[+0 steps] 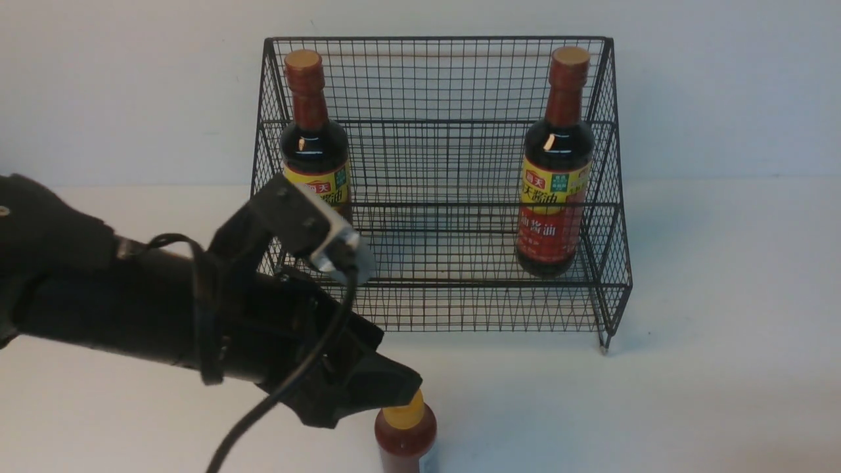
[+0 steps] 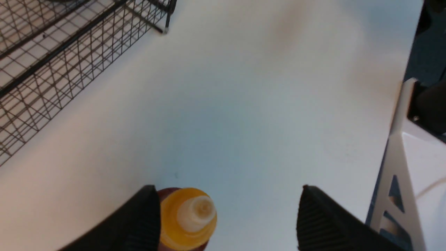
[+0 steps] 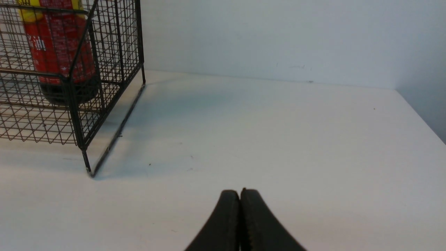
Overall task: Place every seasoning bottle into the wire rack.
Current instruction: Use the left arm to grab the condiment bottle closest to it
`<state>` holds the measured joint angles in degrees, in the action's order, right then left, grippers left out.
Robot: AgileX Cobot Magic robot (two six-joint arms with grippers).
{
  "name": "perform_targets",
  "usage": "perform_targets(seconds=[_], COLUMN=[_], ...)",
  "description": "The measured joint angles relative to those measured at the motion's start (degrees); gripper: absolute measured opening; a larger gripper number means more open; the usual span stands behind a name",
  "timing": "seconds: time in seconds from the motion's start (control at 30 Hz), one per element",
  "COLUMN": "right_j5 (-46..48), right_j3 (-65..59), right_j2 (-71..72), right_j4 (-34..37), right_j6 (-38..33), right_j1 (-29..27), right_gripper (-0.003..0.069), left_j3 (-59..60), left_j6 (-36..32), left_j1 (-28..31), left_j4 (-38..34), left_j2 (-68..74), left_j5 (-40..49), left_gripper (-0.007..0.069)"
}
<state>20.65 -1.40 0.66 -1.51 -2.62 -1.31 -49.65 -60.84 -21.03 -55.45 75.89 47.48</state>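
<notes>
On counter, red sauce bottle stands before wire rack; left soy-sauce bottle and right soy-sauce bottle stand inside. Left pincer apart, one finger beside yellow cap; right pincer together, empty. Bottle likely light, slick plastic: grip body below tapered cap.

Black wire rack, dark yellow-labelled bottles, red bottle capped yellow.
</notes>
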Motion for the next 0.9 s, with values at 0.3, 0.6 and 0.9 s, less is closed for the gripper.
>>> perform_targets(seconds=[0.3,0.6,0.9], right_j5=[0.0,0.0,0.0], right_j3=[0.0,0.0,0.0], right_j2=[0.0,0.0,0.0], right_j4=[0.0,0.0,0.0], right_j6=[0.1,0.1,0.1], right_j1=[0.0,0.0,0.0], right_gripper=[-0.0015,-0.0015,-0.0015], left_j3=[-2.4,-2.4,-2.4], left_j6=[4.7,3.3,0.7], left_j1=[-4.2,-4.2,-4.2], left_j4=[6.3,6.5,6.5], left_j2=[3.2,8.8,12.2], left_j5=[-2.3,-5.3,-6.3], left_gripper=[0.0542,0.0650,0.0581])
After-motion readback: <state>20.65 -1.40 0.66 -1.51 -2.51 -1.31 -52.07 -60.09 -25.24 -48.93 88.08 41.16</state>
